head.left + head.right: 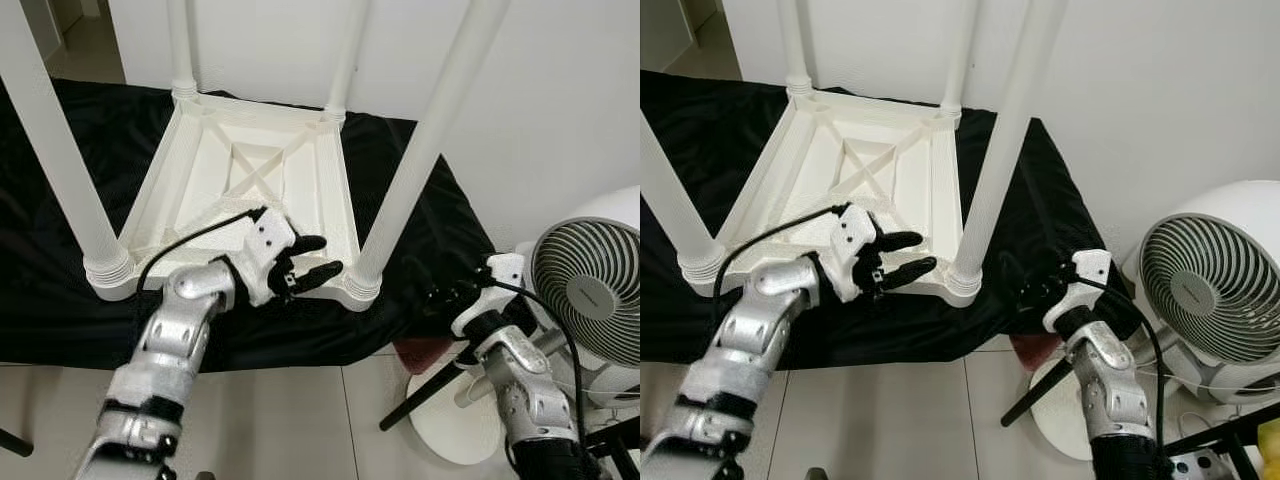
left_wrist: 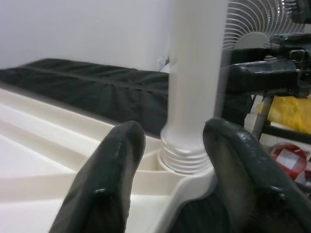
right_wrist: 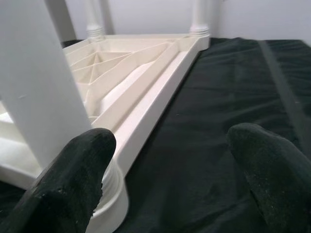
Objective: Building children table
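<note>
the white children's table (image 1: 250, 170) is lying upside down on a black cloth (image 1: 60, 290) spread over the counter, its four legs standing upward. the left gripper (image 1: 308, 270) is hovering over the table's near edge, its fingers (image 2: 109, 174) spread apart and pointing toward the base of the near right leg (image 1: 405, 190), which is sitting in its threaded socket. the right gripper (image 1: 1025, 292) is hanging at the cloth's near right corner, fingers (image 3: 77, 170) wide apart and gripping nothing. a white fan (image 1: 1210, 300) is standing on the floor to the right.
</note>
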Available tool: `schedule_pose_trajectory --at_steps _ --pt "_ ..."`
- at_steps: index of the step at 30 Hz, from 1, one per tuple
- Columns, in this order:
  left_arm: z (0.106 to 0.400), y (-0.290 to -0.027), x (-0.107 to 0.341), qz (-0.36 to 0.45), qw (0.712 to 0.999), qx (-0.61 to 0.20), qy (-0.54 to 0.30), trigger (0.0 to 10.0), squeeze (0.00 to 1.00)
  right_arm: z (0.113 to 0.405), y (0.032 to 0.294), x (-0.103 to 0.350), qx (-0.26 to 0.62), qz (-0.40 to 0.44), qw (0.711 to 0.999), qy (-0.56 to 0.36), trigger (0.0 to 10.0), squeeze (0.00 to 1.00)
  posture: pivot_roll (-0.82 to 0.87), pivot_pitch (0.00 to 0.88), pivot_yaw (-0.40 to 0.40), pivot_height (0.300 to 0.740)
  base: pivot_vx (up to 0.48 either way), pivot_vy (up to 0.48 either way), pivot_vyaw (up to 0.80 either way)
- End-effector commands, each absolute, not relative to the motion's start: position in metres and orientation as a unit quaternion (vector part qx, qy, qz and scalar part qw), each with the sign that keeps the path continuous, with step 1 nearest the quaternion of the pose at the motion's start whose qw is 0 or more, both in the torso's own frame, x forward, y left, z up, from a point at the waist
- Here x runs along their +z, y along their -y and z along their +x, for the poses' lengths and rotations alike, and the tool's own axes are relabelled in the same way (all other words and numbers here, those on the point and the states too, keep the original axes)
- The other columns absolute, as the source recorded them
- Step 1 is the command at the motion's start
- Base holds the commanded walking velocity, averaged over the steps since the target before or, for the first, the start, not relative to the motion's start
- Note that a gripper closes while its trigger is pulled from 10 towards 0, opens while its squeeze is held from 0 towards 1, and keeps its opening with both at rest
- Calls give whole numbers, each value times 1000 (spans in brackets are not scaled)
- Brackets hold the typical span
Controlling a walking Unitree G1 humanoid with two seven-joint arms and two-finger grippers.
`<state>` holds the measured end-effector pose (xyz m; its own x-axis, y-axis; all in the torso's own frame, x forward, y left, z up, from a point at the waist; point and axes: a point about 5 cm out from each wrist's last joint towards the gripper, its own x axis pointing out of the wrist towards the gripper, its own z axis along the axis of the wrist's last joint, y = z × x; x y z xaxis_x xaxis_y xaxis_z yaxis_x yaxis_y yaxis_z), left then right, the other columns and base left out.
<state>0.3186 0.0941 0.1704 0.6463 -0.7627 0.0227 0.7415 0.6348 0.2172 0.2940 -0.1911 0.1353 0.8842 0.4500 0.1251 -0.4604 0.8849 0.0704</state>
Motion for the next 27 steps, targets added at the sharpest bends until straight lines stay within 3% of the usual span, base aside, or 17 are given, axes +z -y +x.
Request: schedule_pose_trajectory --at_steps 1,2,13,26,27 --pt "320 -93 170 95 915 -389 53 10000 0 294 194 133 244 39 968 40 10000 1000 108 5 -159 740 0 0 0" --pt "313 -89 165 92 912 -397 50 10000 0 295 193 132 274 19 961 31 10000 0 111 0 -164 740 0 0 0" --pt "290 -100 169 91 895 -435 45 10000 0 306 173 133 410 -22 912 -4 10000 0 134 6 -190 740 0 0 0" --pt "280 -93 165 112 900 -418 46 10000 0 330 156 134 401 -29 916 8 10000 0 151 24 -205 740 0 0 0" --pt "278 -91 165 112 901 -417 47 10000 0 332 153 131 401 -28 916 6 9059 0 151 24 -205 740 0 0 0"
